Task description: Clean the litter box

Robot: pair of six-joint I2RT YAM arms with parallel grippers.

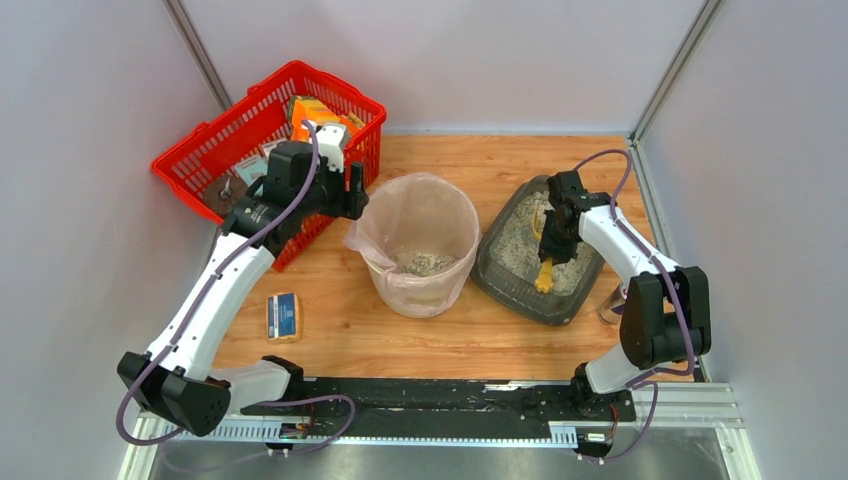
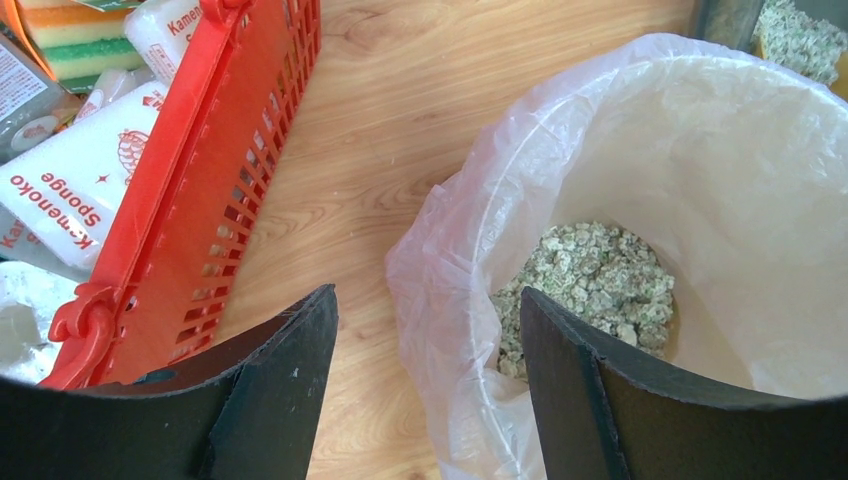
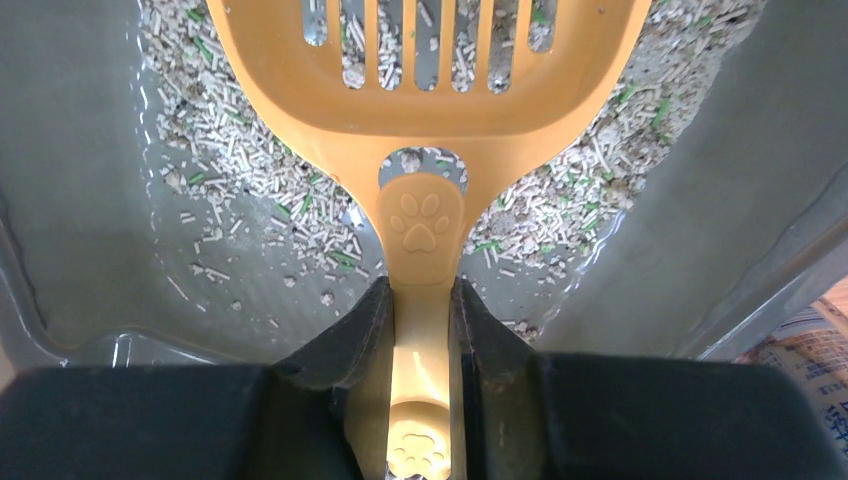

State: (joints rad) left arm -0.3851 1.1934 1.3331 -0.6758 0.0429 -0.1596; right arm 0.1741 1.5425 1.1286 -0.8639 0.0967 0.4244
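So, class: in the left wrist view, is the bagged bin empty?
No, a heap of litter clumps lies at the bottom of the bin.

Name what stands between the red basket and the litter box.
The round beige bin, lined with a clear bag, stands between the red basket and the litter box; the top view shows it.

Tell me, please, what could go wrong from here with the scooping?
The scoop is pinched only by its thin handle, so it may twist under load. Litter may spill onto the table between litter box and bin. The left gripper, jaws open by the bin, could snag its loose liner.
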